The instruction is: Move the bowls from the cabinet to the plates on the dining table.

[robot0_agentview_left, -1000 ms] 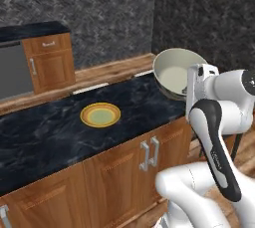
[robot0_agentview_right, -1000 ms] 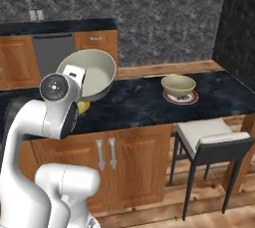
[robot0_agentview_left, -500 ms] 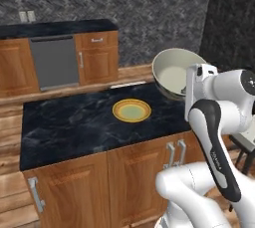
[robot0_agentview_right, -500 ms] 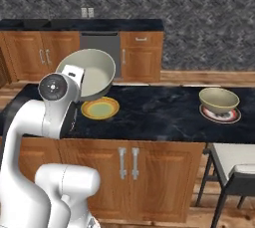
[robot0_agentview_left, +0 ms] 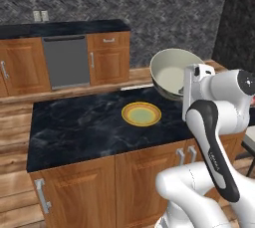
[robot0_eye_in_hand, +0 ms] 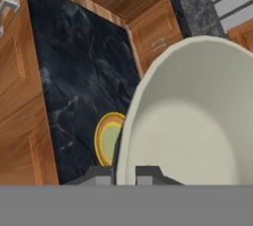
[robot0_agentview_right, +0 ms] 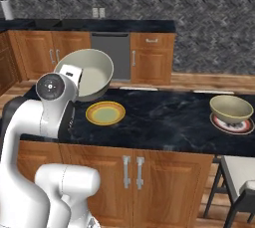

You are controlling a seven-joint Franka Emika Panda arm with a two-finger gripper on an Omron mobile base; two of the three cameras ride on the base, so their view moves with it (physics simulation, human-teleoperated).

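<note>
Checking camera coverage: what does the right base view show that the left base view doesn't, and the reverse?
Right base view: a second bowl sitting on a plate at the dining table's right end, and a chair beside it. Left base view: the table's bare left end. Both: the held bowl above the table, the empty yellow plate, the dishwasher.

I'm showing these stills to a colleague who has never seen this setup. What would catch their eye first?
Probably the big cream bowl held tilted in the air, its rim pinched by the gripper, above the near left part of the black marble dining table. Next, the bare yellow plate on the table beneath it, and a second bowl already sitting on a plate at the table's right end.
</note>
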